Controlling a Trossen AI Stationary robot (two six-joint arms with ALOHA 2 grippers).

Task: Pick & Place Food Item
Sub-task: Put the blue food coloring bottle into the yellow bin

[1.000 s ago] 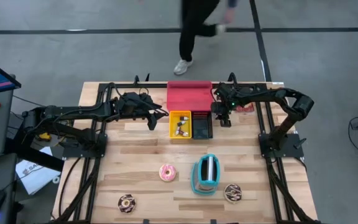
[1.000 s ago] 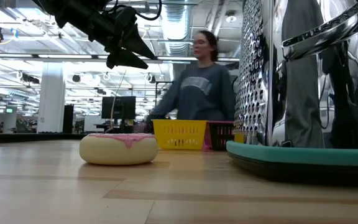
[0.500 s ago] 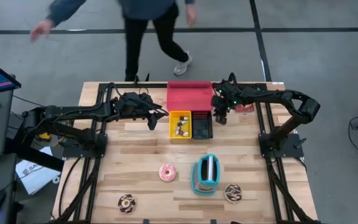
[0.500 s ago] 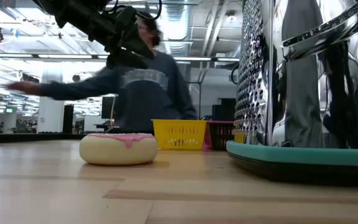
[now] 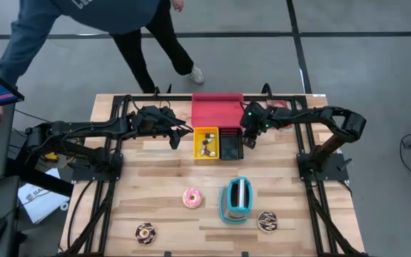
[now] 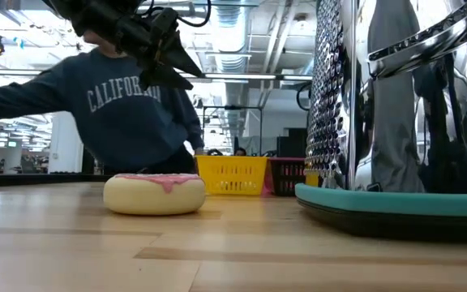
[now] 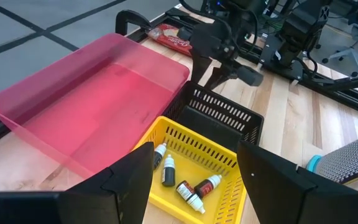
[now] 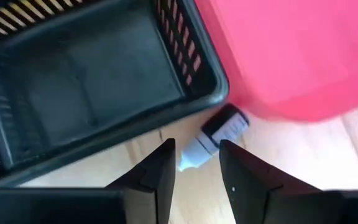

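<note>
Right gripper (image 5: 247, 138), fingers apart and empty, hovers over small bottle (image 8: 211, 136) beside black basket (image 5: 232, 143); left gripper (image 5: 180, 134) parted, nothing placed yet.

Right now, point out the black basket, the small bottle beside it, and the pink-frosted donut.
black basket (image 8: 73, 81): right wrist view, on its inner floor.
small bottle (image 8: 215, 135): right wrist view, on its middle, between cap and body.
pink-frosted donut (image 6: 154, 193): low view, on its front side.
</note>
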